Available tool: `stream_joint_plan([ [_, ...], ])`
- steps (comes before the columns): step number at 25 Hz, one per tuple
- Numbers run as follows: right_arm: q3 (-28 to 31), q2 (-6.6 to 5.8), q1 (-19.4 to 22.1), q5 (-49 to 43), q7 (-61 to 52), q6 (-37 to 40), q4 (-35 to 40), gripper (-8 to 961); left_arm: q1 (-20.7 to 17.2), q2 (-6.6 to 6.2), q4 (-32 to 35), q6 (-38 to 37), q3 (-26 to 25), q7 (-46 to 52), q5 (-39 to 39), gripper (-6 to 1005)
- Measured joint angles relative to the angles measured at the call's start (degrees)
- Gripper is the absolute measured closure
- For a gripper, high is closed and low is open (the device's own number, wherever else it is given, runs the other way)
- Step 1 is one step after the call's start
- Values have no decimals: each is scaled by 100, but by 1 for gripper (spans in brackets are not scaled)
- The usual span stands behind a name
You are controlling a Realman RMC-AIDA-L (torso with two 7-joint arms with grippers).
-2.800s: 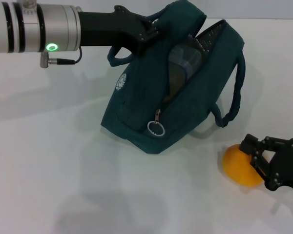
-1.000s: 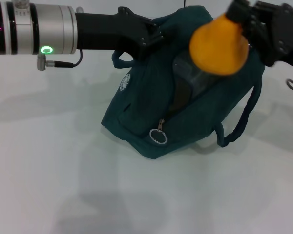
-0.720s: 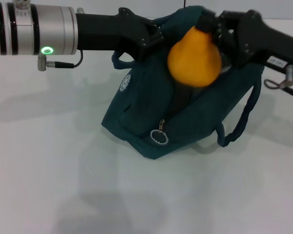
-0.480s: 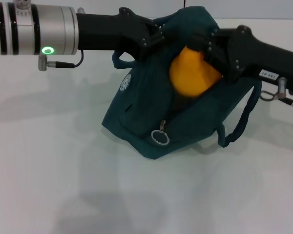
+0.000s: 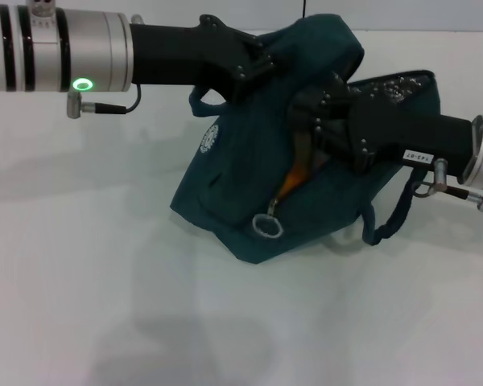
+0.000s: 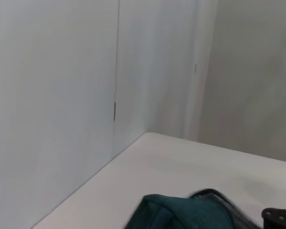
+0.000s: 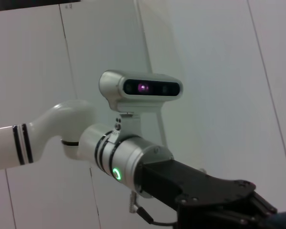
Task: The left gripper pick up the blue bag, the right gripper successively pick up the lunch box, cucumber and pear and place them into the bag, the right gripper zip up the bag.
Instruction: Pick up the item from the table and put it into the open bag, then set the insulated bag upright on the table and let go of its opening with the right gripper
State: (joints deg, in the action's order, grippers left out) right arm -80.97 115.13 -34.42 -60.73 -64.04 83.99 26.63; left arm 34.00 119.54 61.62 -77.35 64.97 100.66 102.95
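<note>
the left gripper is reaching in from nine o'clock in the head view, its silver wrist and green light trailing toward the frame edge, and its black fingers are pinched closed on the top edge of the blue bag, holding that side up so the bag is standing tilted on the white table. the right gripper is coming in from three o'clock, its black claw pushed into the bag's open mouth; its fingertips are buried between the two fabric sides, so i cannot tell how wide the jaws are standing or whether they are gripping anything. the pear is sitting inside the bag, showing only as a thin orange sliver in the zipper gap just below the claw, toward six o'clock from it. the zipper pull ring is hanging at the lower end of the gap, near the bag's bottom front corner. a dark carry strap is looping down beside the bag at four o'clock. in the left wrist view only a corner of the bag is showing against the table and walls. the right wrist view is showing the left gripper's silver wrist and the left wrist camera.
</note>
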Motion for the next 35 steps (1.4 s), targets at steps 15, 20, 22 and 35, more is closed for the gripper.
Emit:
stream_joint_plan([
  [15,519,-61,1302,-103,179,983,1078,464,9,8,-115,43,5,-15,4,949],
  [20,598,-326,1756,-781,196,1250,754,398,-13,1,-117,75,-28,-16,5,949],
  [22,692,-347,1819,-1034,197,1207,546,410,-17,0,-135,104,-33,-20,9,949],
  [35,922,-7,1299,-1608,204,340,169,489,62,1,-267,169,7,-46,43,949],
])
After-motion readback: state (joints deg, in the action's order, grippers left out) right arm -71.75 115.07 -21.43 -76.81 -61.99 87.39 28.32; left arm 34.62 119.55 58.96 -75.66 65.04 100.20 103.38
